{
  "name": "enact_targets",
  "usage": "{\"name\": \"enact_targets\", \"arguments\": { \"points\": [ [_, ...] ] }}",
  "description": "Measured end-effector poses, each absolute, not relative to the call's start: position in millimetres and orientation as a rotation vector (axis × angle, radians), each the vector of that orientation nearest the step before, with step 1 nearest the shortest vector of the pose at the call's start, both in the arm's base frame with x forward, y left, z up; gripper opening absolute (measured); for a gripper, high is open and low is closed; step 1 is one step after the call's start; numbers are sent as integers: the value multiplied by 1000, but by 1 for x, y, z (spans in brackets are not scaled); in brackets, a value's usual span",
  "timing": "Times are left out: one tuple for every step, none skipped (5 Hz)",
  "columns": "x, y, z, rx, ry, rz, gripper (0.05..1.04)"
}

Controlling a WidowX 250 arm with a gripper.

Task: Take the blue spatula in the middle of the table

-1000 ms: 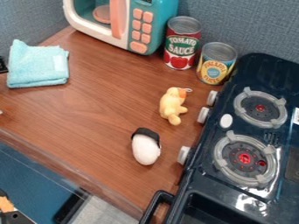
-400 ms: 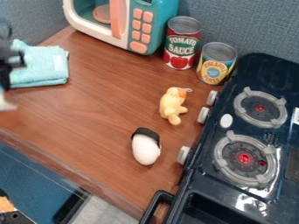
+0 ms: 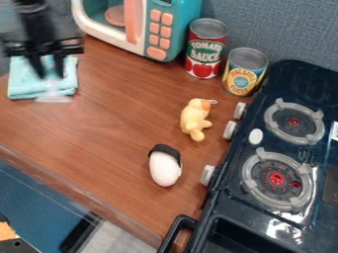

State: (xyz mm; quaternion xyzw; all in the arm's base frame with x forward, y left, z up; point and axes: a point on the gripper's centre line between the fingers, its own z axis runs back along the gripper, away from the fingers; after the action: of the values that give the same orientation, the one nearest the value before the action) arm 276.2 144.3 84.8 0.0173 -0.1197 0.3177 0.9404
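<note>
The black gripper [image 3: 49, 74] hangs blurred at the upper left, over the folded light-blue towel [image 3: 23, 88], and hides part of it. A pale, see-through shape [image 3: 54, 99] lies just below the gripper at the towel's front edge; what it is I cannot tell. Around the middle of the brown wooden table [image 3: 112, 123] are a yellow plush toy [image 3: 195, 118] and, nearer the front, a white egg-shaped object [image 3: 164, 169] with a black band. Both stand well to the right of the gripper.
A teal toy microwave [image 3: 155, 29] stands at the back, with a red tomato can [image 3: 206, 49] and a shorter yellow-labelled can [image 3: 244, 71] beside it. The dark toy stove [image 3: 231, 217] takes up the right side. The table's front edge runs along the lower left.
The gripper has come in from the left edge and moved right, over the towel. The plush toy, the white object and the cans have stayed put.
</note>
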Motion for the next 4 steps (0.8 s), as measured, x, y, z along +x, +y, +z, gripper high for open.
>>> {"name": "enact_targets", "arguments": {
  "points": [
    [319,103,67,26,-203,445,313],
    [350,81,54,15,-209,341,313],
    [369,69,38,-2,-194,285,313],
    [380,67,11,-4,-139,233,313]
  ]
}}
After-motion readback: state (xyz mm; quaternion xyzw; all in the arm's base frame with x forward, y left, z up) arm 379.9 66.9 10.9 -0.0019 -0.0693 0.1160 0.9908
